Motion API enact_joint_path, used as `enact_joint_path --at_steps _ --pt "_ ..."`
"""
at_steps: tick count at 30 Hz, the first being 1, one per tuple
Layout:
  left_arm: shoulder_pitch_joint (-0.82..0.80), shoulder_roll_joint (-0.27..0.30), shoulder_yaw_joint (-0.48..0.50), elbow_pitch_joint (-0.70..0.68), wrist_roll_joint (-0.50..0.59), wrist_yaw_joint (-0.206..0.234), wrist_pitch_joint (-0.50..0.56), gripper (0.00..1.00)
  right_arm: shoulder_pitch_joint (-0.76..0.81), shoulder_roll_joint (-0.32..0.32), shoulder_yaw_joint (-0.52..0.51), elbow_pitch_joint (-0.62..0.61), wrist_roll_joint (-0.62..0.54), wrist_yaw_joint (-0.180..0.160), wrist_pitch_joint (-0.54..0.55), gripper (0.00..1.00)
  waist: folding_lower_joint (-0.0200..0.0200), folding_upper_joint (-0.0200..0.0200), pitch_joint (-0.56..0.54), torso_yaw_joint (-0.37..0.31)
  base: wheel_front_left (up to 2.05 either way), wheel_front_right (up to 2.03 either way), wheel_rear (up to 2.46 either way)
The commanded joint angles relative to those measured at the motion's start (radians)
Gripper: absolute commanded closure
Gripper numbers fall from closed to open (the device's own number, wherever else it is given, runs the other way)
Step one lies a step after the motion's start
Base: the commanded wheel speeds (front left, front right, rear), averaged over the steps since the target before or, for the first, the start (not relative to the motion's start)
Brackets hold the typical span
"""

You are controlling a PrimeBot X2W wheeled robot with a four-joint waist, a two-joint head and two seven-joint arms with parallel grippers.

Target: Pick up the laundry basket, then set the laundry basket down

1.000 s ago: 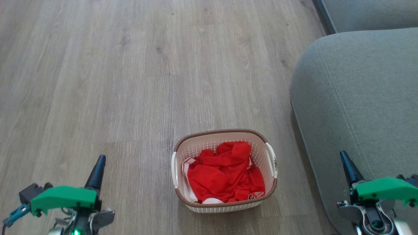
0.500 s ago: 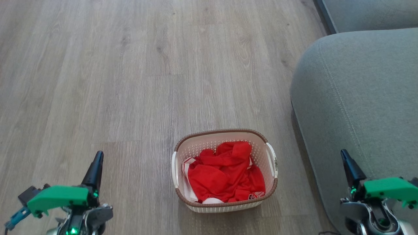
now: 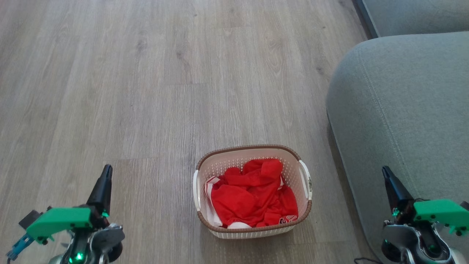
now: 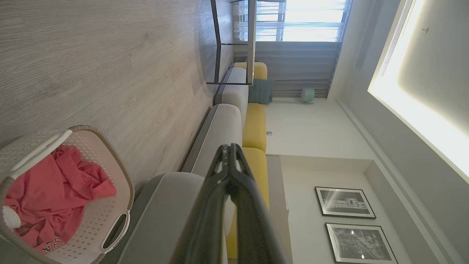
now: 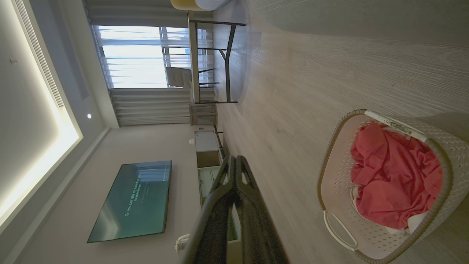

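The laundry basket [image 3: 253,161] stands on the wooden floor at the lower middle of the head view, cream-white with a brown rim and a white handle on each side; red clothes [image 3: 253,194] lie crumpled in it. My left gripper [image 3: 106,171] is at the lower left, well left of the basket, shut and holding nothing. My right gripper [image 3: 385,172] is at the lower right, right of the basket and over the sofa's edge, shut and holding nothing. The basket [image 4: 110,216] sits low left in the left wrist view, and the basket [image 5: 337,205] shows at the right in the right wrist view.
A grey sofa [image 3: 403,102] fills the right side, close to the basket's right handle. Open wooden floor [image 3: 146,73] stretches ahead and to the left. A dark-legged table [image 5: 212,62] and a wall-mounted television [image 5: 135,200] stand farther off in the room.
The left gripper has moved a little higher in the head view, and its tip has drifted left. The basket has not moved.
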Motion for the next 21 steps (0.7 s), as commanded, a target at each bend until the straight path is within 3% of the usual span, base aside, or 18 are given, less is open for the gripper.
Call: enact_joint_path --at_steps 1,21 --pt "-0.055 0.006 0.039 -0.029 -0.001 -0.007 0.005 1.00 -0.050 -0.011 0.017 -0.031 0.006 -0.001 0.009 1.00 0.0000 0.0000 0.000 0.000 0.00 0.00 0.00" --pt "-0.055 0.003 0.043 -0.029 0.002 -0.007 0.008 1.00 -0.050 -0.011 0.017 -0.031 0.006 -0.001 0.009 1.00 0.0000 0.0000 0.000 0.000 0.00 0.00 0.00"
